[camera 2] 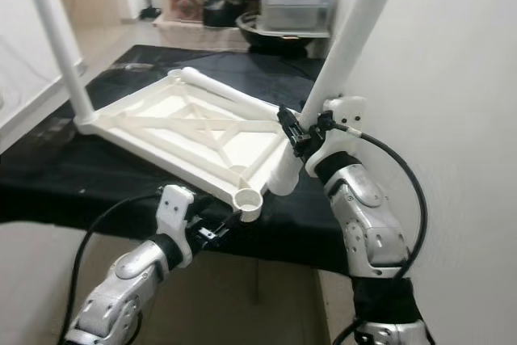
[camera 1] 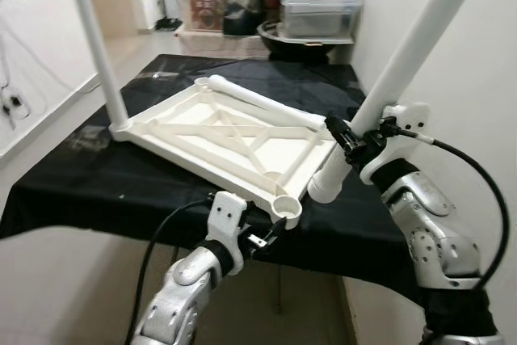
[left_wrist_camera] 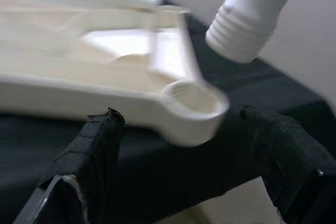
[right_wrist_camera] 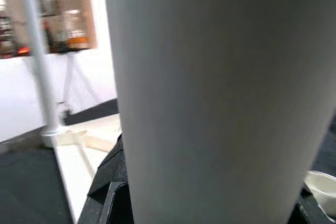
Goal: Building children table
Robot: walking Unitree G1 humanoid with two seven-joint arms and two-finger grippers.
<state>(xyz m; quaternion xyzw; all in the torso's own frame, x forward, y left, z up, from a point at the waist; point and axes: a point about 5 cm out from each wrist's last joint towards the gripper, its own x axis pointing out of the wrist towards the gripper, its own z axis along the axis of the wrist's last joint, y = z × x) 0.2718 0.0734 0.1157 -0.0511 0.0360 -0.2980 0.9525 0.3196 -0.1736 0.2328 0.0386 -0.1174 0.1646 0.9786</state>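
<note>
Lidded storage bins [camera 1: 319, 15] are stacked far behind the black-covered table [camera 1: 97, 191]. The right gripper [camera 1: 353, 145] is clamped on a white leg [camera 1: 404, 62]; the left gripper [left_wrist_camera: 184, 169], fingers apart, is held near the tabletop frame [camera 1: 226, 139].

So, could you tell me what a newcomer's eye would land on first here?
The white tabletop, upside down on the black-draped table, one leg already upright at its left corner. The right tool grips another white leg, threaded end beside the empty near-corner socket, which the open left tool brackets.

A thick white table leg [right_wrist_camera: 220, 93] stands close before the lens. Beyond it, 1 thin leg [right_wrist_camera: 37, 61] rises upright from the white tabletop [right_wrist_camera: 79, 150] on black cloth [right_wrist_camera: 31, 192].
</note>
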